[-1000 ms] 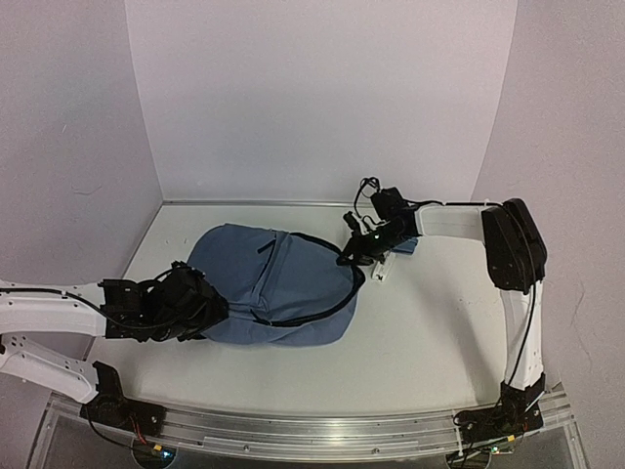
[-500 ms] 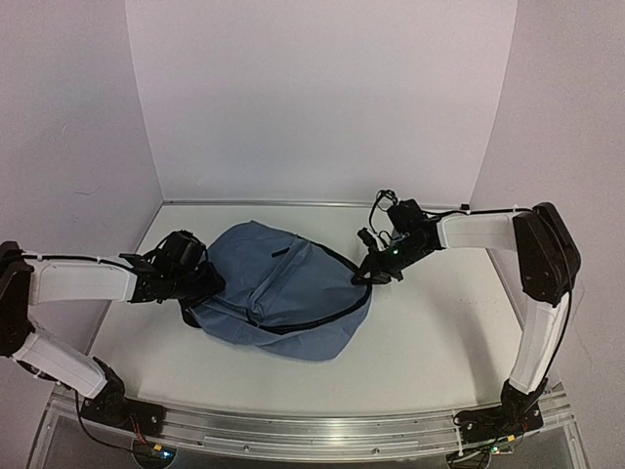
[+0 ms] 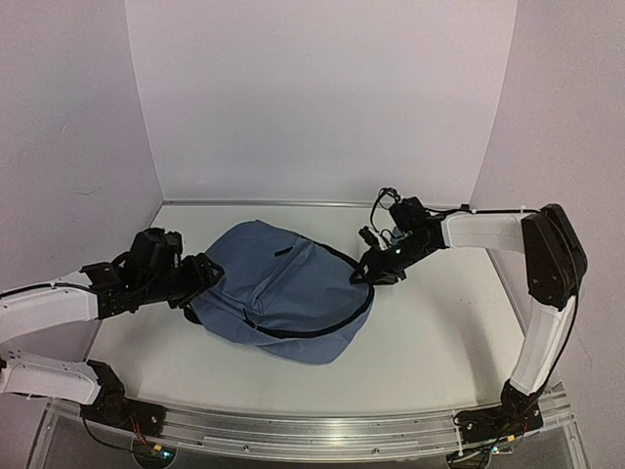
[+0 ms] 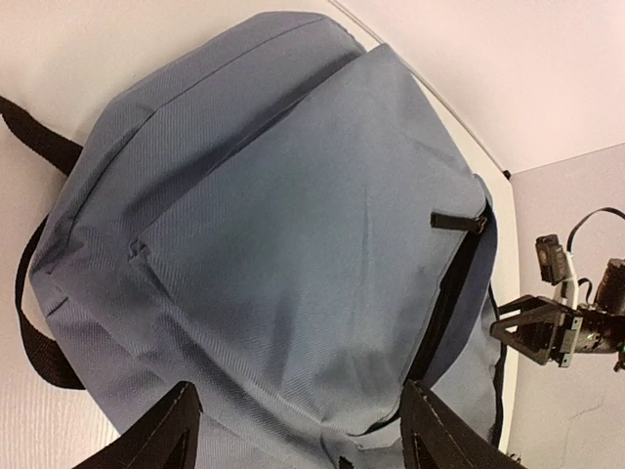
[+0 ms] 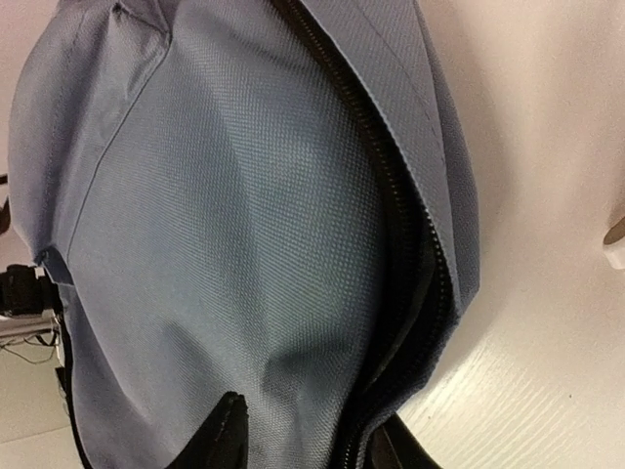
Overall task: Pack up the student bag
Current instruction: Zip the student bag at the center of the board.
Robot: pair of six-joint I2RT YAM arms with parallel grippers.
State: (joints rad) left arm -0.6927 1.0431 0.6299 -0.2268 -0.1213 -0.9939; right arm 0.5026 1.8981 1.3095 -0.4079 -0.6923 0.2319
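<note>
Table [image 3: 430, 332]: white top, pale walls behind; it bears the bag between the two arms
Student bag [image 3: 283, 293]: lies flat mid-table, front pocket upward, a little left of centre
Left gripper [image 4: 298, 415]: jaws wide, poised at the bag's left edge; holds nothing
Right gripper [image 5: 303, 440]: jaws part-way apart astride the right zip edge; no firm pinch shows
Main zip [image 5: 391, 215]: gapes along the right side; contents hidden
Progress: judged early; packing the things beside the bag seems to remain

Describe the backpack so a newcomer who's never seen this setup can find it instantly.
Start at the white table. Left of centre on it lies the backpack, soft and rounded, with dark zips and black straps. It is the only slate-blue fabric thing there.
</note>
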